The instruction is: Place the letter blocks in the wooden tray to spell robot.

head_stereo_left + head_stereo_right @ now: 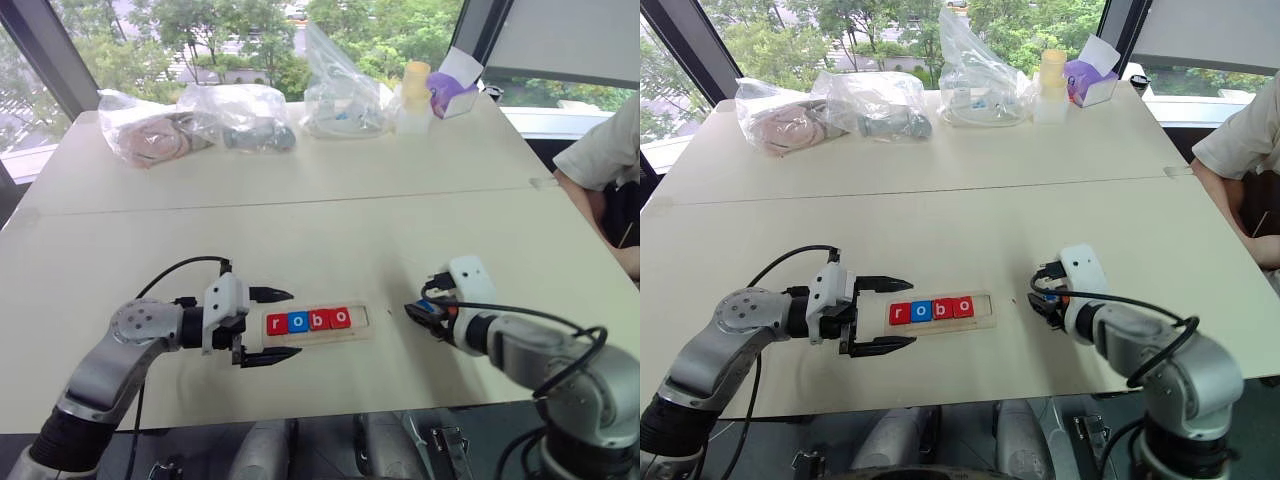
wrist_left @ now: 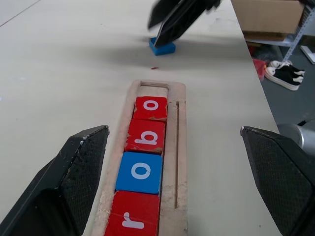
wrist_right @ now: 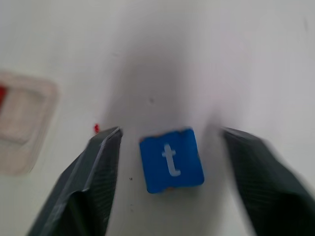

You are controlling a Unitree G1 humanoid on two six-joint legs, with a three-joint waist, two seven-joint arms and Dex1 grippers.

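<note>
The wooden tray (image 1: 364,320) lies near the table's front edge with four letter blocks in it: red r (image 1: 277,323), blue o (image 1: 298,322), red b (image 1: 319,320) and red o (image 1: 340,318). Its right-hand slot (image 2: 153,89) is bare. My left gripper (image 1: 293,323) is open, its fingers either side of the tray's left end. A blue t block (image 3: 171,160) lies flat on the table to the right of the tray. My right gripper (image 3: 171,132) is open over it, one finger (image 3: 98,167) on each side, apart from the block.
Clear plastic bags (image 1: 235,115) with items, a pale bottle (image 1: 414,95) and a purple tissue box (image 1: 452,90) stand along the table's far edge. A person's arm and sleeve (image 1: 605,160) rest at the right edge. A seam (image 1: 300,200) crosses the tabletop.
</note>
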